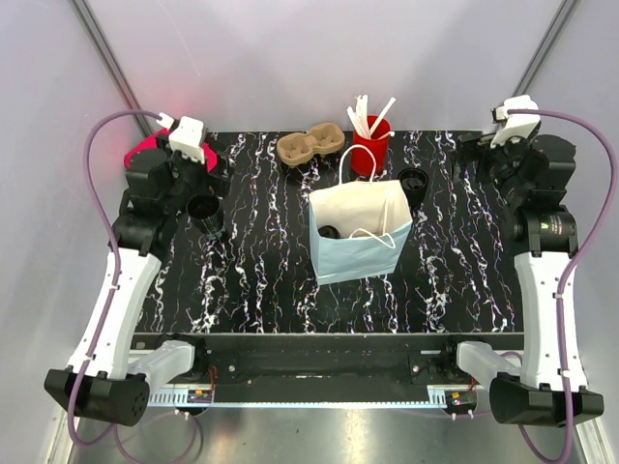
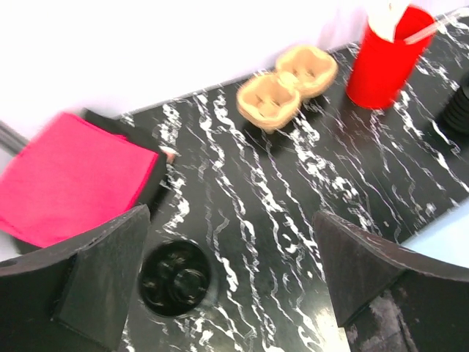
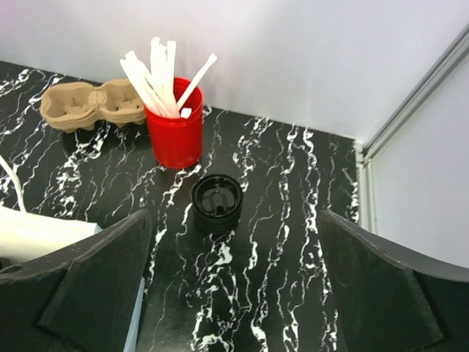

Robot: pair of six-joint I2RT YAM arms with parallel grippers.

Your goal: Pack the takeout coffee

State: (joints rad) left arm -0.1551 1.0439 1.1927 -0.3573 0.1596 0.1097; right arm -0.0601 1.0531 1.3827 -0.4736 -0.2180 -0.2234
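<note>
The takeout coffee (image 1: pixel 330 232) shows as a black lidded top inside the open white and blue paper bag (image 1: pixel 360 253) at the table's middle. My left gripper (image 1: pixel 198 184) hangs open at the far left, over a lidless black cup (image 2: pixel 176 277) that sits by its left finger (image 2: pixel 102 279). Nothing lies between the left gripper's (image 2: pixel 231 246) fingers. My right gripper (image 1: pixel 481 155) hovers open at the far right, empty. A stack of black lids (image 3: pixel 217 202) stands ahead of the right gripper (image 3: pixel 236 238), apart from it.
A red cup of white stirrers (image 1: pixel 369 145) and a brown cardboard cup carrier (image 1: pixel 311 145) stand at the back. Pink napkins (image 2: pixel 73 180) lie at the back left corner. The lid stack (image 1: pixel 413 182) is just right of the bag. The bag's edge (image 3: pixel 29 235) shows left of the right gripper.
</note>
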